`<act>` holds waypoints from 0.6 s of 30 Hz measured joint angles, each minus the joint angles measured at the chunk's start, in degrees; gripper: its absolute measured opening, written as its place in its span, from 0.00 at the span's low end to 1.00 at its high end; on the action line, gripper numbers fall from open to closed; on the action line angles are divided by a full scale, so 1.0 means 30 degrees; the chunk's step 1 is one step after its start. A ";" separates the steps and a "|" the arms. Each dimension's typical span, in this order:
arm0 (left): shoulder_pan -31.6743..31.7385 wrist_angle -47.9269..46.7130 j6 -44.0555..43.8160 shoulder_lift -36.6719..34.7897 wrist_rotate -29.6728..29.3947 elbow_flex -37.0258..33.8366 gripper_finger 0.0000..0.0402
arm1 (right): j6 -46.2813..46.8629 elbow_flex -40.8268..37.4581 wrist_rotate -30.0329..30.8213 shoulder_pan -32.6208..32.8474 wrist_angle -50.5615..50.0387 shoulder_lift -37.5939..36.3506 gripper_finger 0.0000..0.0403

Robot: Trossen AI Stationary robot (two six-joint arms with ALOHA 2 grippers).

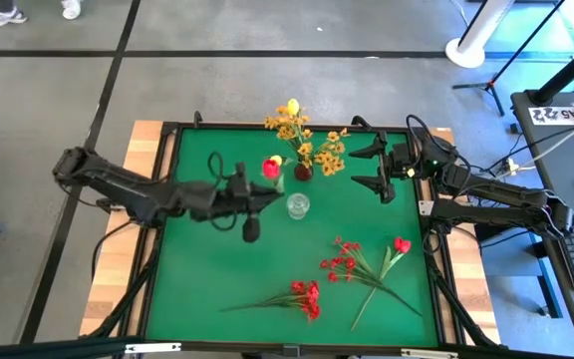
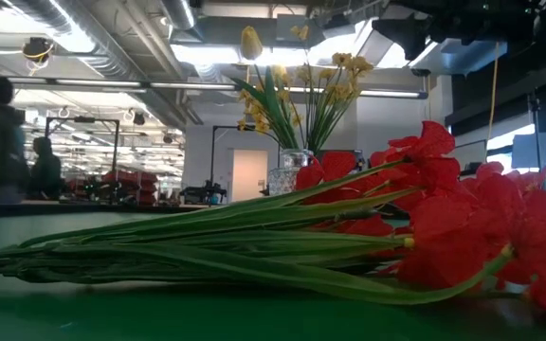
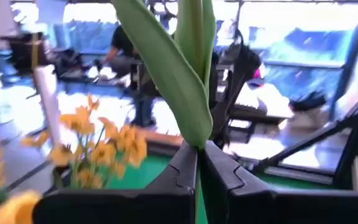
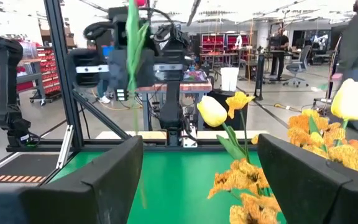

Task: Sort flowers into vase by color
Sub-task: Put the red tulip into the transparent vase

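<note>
On the green felt-topped table (image 1: 197, 289), the left gripper (image 1: 263, 199) clenches the green stem of a red artificial tulip (image 1: 270, 168) above the clear glass vase (image 1: 297, 206); the right gripper (image 1: 376, 168) waits released beside the yellow-orange blossom sprays (image 1: 317, 148).

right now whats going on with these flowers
The left end effector is shut on a red tulip, holding it up near the empty glass vase. The other vase already holds the yellow flowers. The right end effector waits open beside them. More red flowers lie on the green table.
</note>
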 joint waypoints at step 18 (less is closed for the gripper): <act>0.6560 0.3804 -0.1164 0.3956 0.7714 -0.0986 0.00 | -0.0320 0.0000 0.0002 0.0000 -0.0895 0.0001 0.78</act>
